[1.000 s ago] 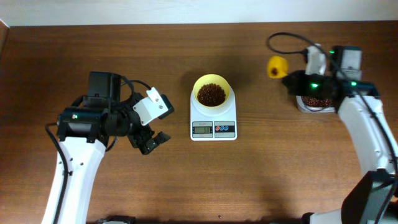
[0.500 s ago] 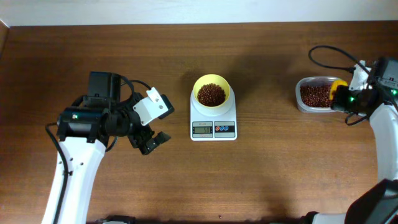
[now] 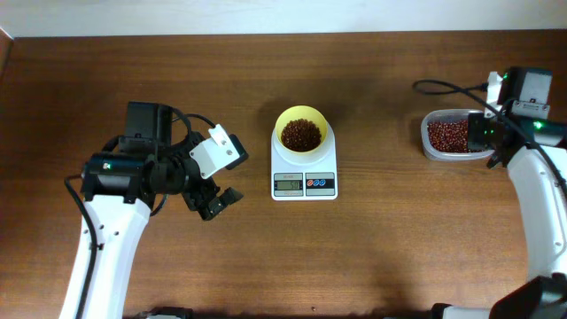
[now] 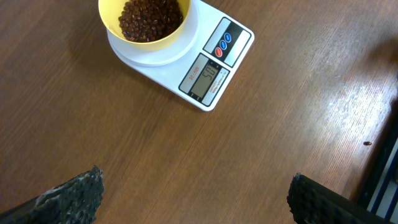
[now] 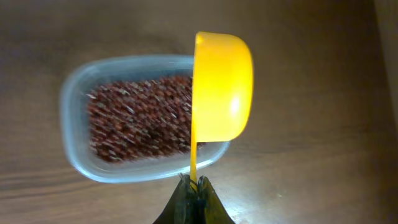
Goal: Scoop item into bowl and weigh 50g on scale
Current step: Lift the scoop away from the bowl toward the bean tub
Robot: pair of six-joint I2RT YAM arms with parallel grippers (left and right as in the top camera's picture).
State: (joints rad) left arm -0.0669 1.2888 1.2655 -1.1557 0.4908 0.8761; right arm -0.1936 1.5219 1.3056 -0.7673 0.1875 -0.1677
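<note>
The pale-yellow bowl point(image 3: 283, 120) stands on the white scale point(image 3: 305, 184), holding a heap of dark red-brown beans point(image 3: 301, 135). The left wrist view shows the bowl point(image 4: 106, 17), the scale point(image 4: 211, 71) and its lit display. My left gripper point(image 3: 213, 200) hovers open to the left of the scale, with nothing between its fingers point(image 4: 194, 179). My right gripper point(image 5: 194, 184) is shut on the thin handle of a yellow scoop point(image 5: 222, 87). The scoop hangs on its side over the right end of the clear container point(image 5: 74, 106) of beans point(image 5: 137, 118).
The clear container point(image 3: 429, 147) sits at the far right of the brown wooden table, with my right arm point(image 3: 532, 168) beside it. A black cable point(image 3: 443, 86) loops behind it. The table's back edge point(image 3: 266, 35) runs along the top.
My right arm has swung with the scoop from left of the container to its right side. The left arm, bowl and scale have not moved.
</note>
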